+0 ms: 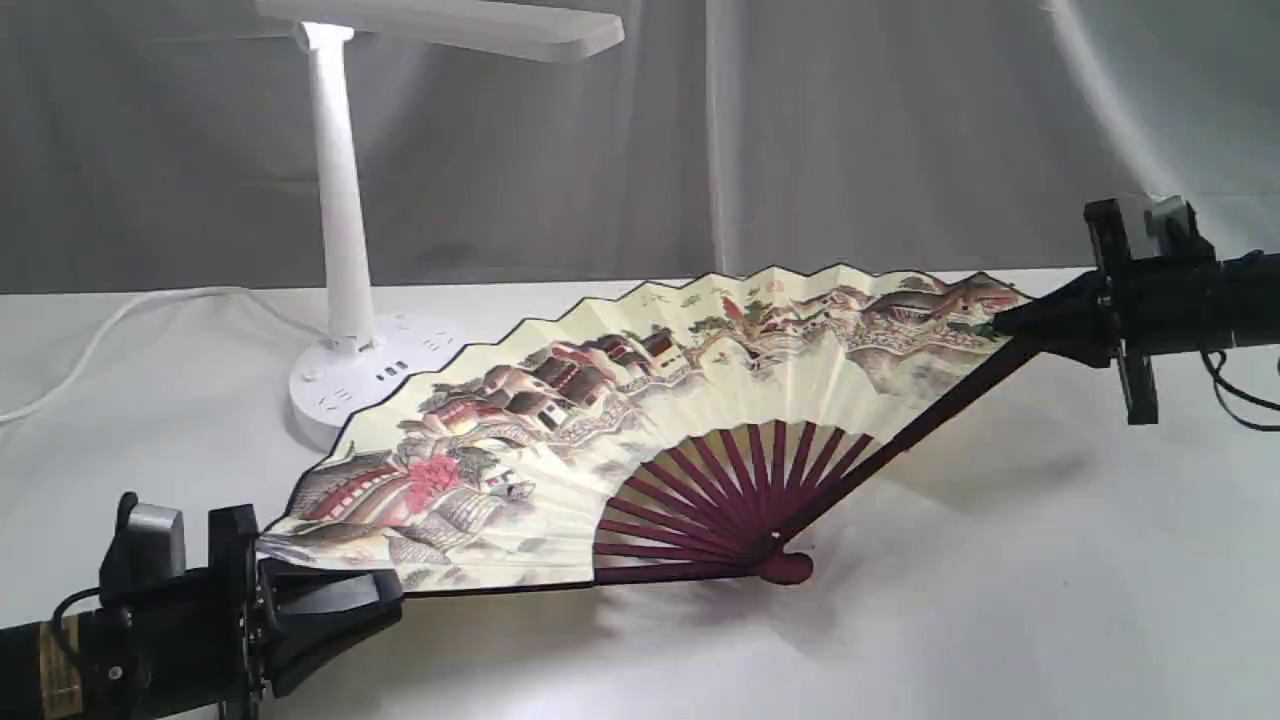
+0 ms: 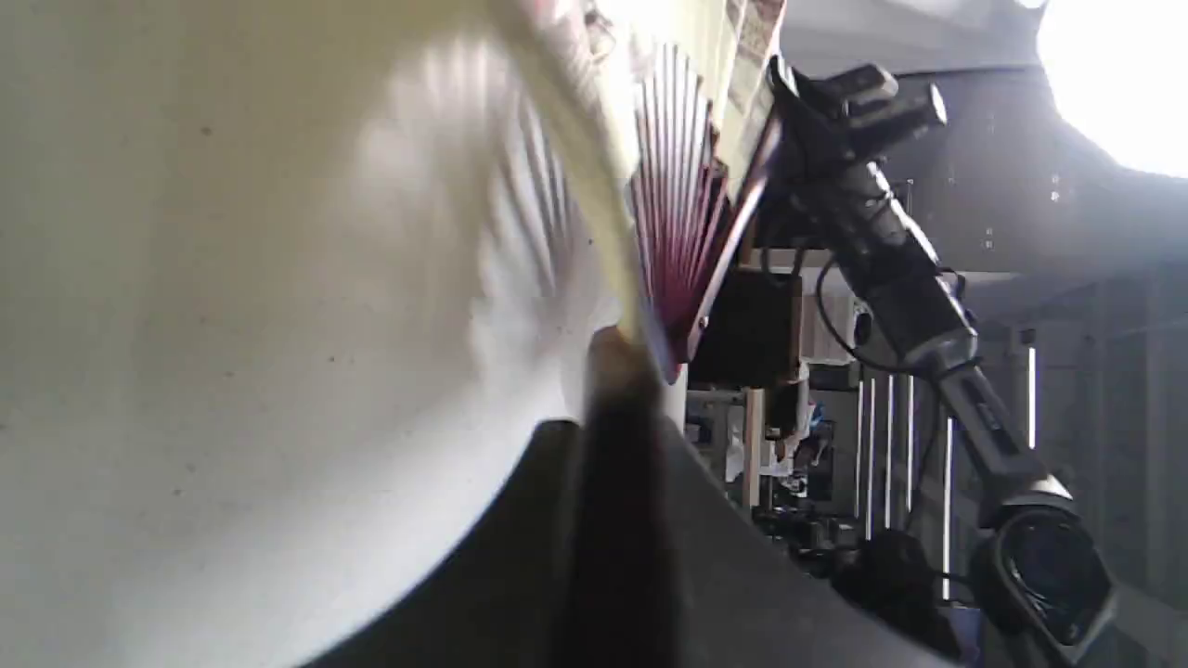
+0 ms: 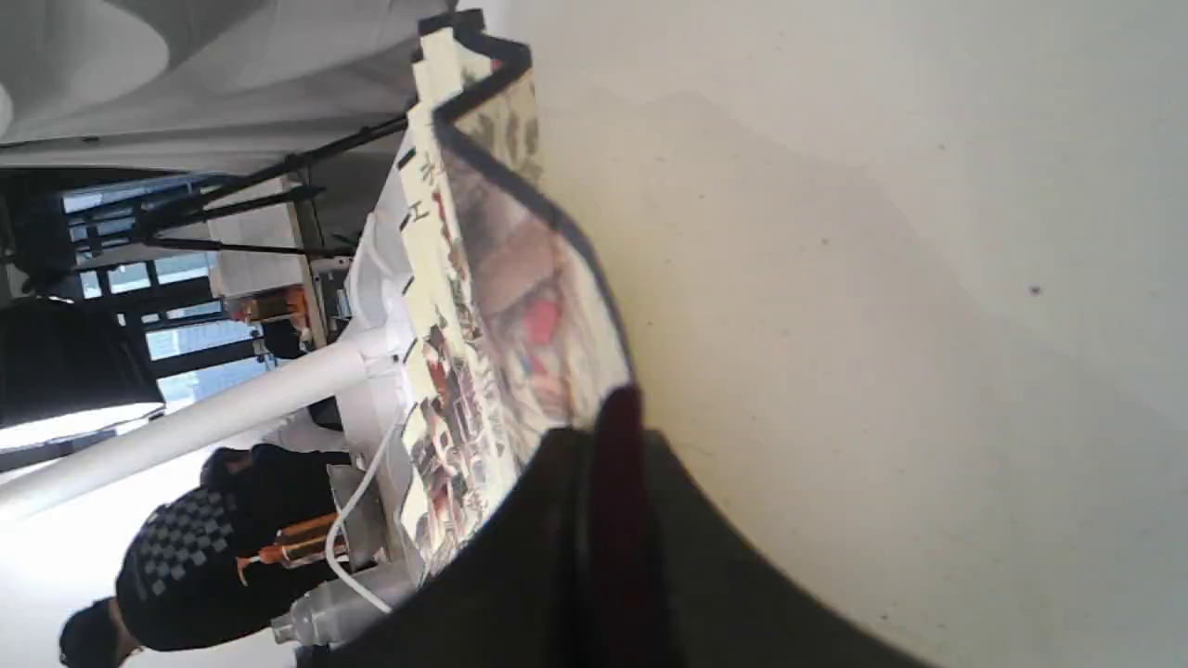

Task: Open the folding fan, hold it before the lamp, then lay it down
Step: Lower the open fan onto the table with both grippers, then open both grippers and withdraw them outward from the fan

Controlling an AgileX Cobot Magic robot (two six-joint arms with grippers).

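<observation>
The folding fan (image 1: pixel 640 420) is spread fully open, its painted leaf facing the exterior camera and its maroon pivot (image 1: pixel 785 566) resting low near the table. My left gripper (image 1: pixel 385 592) is shut on the fan's left outer rib at the lower left. My right gripper (image 1: pixel 1005 322) is shut on the right outer rib at the upper right. The white lamp (image 1: pixel 345 230) stands lit behind the fan's left half. In the left wrist view the fan (image 2: pixel 687 213) shows edge-on; in the right wrist view the fan (image 3: pixel 492 306) has the lamp (image 3: pixel 204 417) behind it.
A white cloth covers the table (image 1: pixel 1000 600), with grey curtain (image 1: pixel 850 130) behind. The lamp's round base (image 1: pixel 370 375) with sockets sits just behind the leaf, its cord (image 1: pixel 120 320) trailing left. A person (image 3: pixel 176 566) shows beyond the table in the right wrist view.
</observation>
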